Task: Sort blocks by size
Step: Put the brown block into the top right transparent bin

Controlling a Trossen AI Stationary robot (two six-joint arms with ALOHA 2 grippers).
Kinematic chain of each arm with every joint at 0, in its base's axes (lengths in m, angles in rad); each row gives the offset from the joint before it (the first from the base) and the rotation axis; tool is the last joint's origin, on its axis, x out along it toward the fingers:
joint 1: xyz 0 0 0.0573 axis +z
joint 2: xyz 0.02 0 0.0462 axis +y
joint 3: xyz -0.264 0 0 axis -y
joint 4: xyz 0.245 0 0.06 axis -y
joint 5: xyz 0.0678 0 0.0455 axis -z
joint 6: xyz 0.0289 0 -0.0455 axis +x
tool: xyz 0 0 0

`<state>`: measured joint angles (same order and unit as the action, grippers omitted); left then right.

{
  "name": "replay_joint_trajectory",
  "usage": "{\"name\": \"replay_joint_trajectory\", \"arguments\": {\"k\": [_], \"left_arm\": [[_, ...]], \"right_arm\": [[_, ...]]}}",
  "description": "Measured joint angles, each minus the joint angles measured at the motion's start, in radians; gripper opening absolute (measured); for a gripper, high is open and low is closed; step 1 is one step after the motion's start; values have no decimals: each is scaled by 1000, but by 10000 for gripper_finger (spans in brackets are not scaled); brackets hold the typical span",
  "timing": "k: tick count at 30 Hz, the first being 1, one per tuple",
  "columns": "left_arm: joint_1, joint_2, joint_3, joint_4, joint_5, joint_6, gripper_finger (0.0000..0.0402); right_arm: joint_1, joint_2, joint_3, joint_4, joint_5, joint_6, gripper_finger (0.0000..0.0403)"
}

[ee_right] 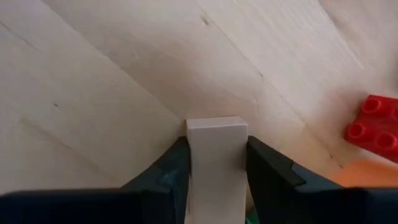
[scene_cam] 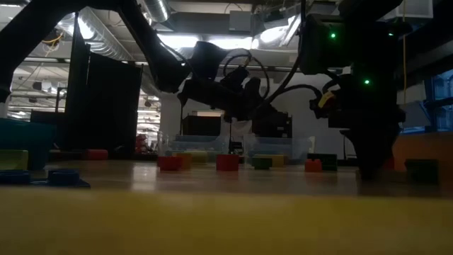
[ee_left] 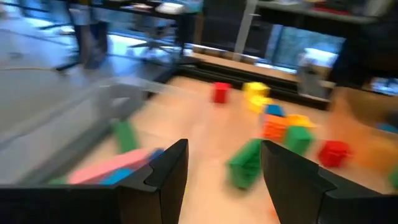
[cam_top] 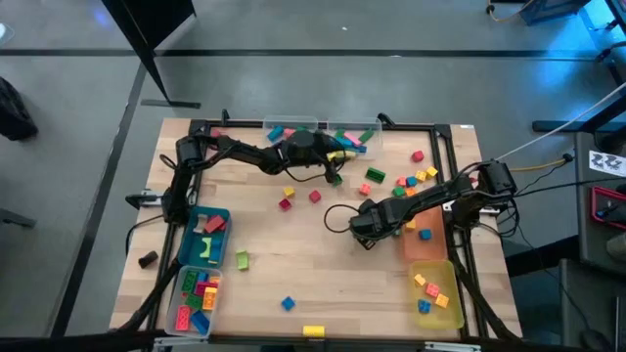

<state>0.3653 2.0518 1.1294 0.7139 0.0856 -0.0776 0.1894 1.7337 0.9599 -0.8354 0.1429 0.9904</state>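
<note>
While sorted blocks (cam_top: pixel 199 293) already fill the left bins (cam_top: pixel 186 256), left gripper (cam_top: pixel 335 166) hovers by the far clear bin, jaws apart and empty. Loose blocks lie mid-table. Right gripper (ee_right: pixel 216 163) pinches a pale block (ee_right: pixel 216 149) beside the orange bin (cam_top: pixel 427 235). Roughly half done.

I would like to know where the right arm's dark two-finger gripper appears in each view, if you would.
High view: right gripper right of centre, beside the orange plastic bin.
Low view: at the right, reaching down.
Left wrist view: cannot be made out.
Right wrist view: bottom centre, shut on a pale rectangular block.
Shared landmark: the orange plastic bin, also at the right wrist view's lower right.
</note>
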Motion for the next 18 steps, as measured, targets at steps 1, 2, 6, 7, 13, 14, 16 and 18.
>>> {"name": "replay_joint_trajectory", "arguments": {"k": [1, 2, 6, 7, 13, 14, 16, 18], "left_arm": [[-9, 0, 0, 1, 24, 7, 183], [-17, -3, 0, 0, 43, 18, 183], [-49, -48, -1, -25, 62, 72, 183], [-56, -66, -1, -38, 63, 95, 183], [-64, -255, 0, -373, 60, 251, 183], [-62, -294, 0, -460, 56, 283, 183], [-58, -369, 0, -629, 55, 345, 183], [-58, -436, 0, -796, 54, 382, 183]], "right_arm": [[0, 1, 4, -5, 2, -1, 127], [0, 3, 12, -15, 8, -5, 127], [-3, 9, 70, -67, 76, -55, 127], [-7, 8, 92, -75, 96, -65, 127], [-39, 8, 200, -113, 161, -100, 139], [-48, 7, 215, -116, 179, -117, 139], [-69, 7, 242, -110, 217, -160, 133], [-98, 7, 263, -98, 259, -200, 130]]}}
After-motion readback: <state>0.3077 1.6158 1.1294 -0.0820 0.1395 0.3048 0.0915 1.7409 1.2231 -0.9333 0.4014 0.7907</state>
